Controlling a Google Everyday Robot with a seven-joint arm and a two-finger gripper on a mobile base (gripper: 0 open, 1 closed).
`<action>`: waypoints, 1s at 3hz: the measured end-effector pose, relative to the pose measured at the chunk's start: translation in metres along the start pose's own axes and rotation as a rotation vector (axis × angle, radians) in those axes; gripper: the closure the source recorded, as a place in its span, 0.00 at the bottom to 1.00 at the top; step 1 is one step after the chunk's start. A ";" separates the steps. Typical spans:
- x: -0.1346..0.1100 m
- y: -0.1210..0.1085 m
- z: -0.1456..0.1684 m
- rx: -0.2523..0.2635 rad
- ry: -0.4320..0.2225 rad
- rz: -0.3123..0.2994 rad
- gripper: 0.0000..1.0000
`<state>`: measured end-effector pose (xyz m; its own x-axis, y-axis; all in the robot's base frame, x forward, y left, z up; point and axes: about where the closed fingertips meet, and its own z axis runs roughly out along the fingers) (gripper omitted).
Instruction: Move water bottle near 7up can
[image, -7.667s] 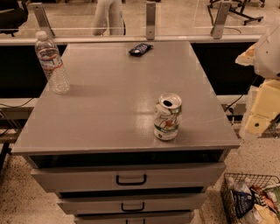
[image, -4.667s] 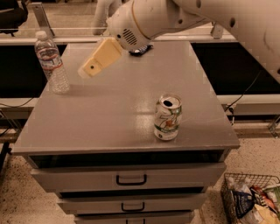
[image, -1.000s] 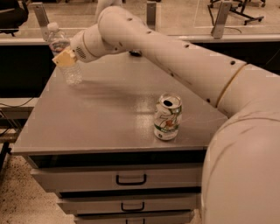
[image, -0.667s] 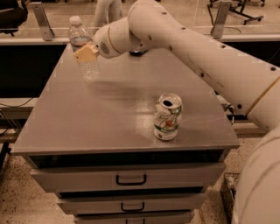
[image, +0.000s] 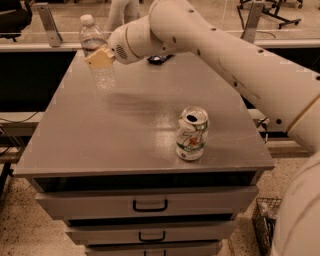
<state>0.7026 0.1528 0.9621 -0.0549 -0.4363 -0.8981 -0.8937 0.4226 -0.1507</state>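
Observation:
The clear water bottle (image: 98, 56) with a white cap is upright at the back left, just above the grey table top (image: 125, 135). My gripper (image: 99, 58) is shut on the bottle's middle, over its label band; the white arm reaches in from the right. The 7up can (image: 191, 133), dented, white and green with a red spot and a silver top, stands at the front right of the table, well away from the bottle.
A small dark flat packet (image: 156, 59) lies at the table's back edge behind the arm. Drawers (image: 150, 205) run below the table front. A wire basket (image: 263, 220) stands on the floor at the right. A glass partition rail runs behind the table.
The gripper came to the bottle at the table's back left, closed on it and has carried it to the right, toward the middle. The can has not moved.

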 end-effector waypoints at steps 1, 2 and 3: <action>-0.001 -0.009 -0.041 0.036 0.011 0.004 1.00; 0.004 -0.015 -0.088 0.060 0.043 0.004 1.00; 0.022 -0.018 -0.133 0.072 0.092 0.024 1.00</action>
<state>0.6583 0.0295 0.9998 -0.1192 -0.4955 -0.8604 -0.8577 0.4880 -0.1622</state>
